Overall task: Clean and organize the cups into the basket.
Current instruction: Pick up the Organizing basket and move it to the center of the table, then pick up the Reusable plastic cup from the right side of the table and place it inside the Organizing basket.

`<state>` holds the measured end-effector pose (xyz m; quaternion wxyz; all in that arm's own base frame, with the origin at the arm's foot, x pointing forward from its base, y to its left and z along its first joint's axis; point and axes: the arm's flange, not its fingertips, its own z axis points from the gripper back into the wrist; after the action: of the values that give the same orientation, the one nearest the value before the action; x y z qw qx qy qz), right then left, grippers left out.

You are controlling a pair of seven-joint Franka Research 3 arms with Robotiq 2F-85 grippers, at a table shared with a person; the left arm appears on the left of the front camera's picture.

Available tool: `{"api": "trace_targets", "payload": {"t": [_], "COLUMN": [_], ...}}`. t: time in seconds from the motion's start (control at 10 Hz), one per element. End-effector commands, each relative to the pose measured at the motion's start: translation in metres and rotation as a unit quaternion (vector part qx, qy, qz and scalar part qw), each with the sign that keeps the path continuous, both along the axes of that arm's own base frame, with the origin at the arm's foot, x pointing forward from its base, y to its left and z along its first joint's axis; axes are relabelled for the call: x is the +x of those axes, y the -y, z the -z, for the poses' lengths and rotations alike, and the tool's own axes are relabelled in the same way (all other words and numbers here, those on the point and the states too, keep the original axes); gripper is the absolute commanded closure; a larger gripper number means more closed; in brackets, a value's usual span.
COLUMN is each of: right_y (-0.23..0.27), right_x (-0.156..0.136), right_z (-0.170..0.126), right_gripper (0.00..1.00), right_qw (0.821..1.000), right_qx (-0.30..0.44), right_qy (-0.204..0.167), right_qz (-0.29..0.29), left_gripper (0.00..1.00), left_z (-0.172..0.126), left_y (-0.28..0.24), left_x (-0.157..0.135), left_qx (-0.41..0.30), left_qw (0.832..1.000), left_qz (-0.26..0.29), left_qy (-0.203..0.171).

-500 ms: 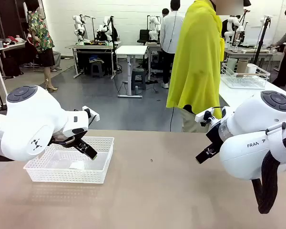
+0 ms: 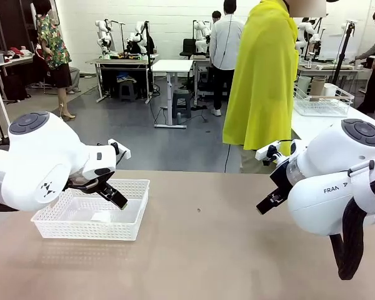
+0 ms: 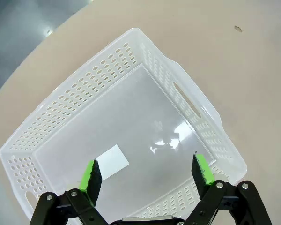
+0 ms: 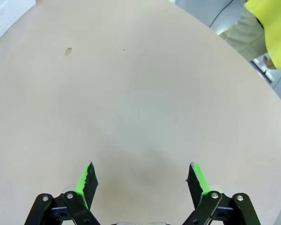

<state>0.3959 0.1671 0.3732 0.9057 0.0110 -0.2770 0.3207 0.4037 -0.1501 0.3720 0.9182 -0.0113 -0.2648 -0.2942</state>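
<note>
One basket (image 2: 81, 230), left side of table (image 2: 206, 250); inside it, one flat white patch (image 3: 111, 161). Two grippers: left gripper (image 3: 147, 169) over basket, fingers spread, nothing between; right gripper (image 4: 140, 176) likewise spread over bare tabletop. One person (image 2: 262, 81), yellow top, at far edge.

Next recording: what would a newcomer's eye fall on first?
The person in a bright yellow garment at the far side of the table stands out first. Then comes the white perforated basket at the robot's left, with the open left gripper hanging over it. The right gripper, also open, faces a bare stretch of table.
</note>
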Motion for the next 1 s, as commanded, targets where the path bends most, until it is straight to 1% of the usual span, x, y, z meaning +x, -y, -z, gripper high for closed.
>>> {"api": "trace_targets", "payload": {"t": [0.0,0.9], "right_y": [0.0,0.0], "right_x": [0.0,0.0], "right_z": [0.0,0.0], "right_gripper": [0.0,0.0], "right_qw": [1.0,1.0], "right_qx": [0.0,0.0], "right_qy": [0.0,0.0], "right_qz": [0.0,0.0], "left_gripper": [0.0,0.0], "left_z": [0.0,0.0], "left_y": [-0.0001,-0.0001], "left_x": [0.0,0.0], "left_qx": [0.0,0.0], "left_qw": [1.0,1.0], "left_qz": [0.0,0.0], "left_qy": [0.0,0.0]}}
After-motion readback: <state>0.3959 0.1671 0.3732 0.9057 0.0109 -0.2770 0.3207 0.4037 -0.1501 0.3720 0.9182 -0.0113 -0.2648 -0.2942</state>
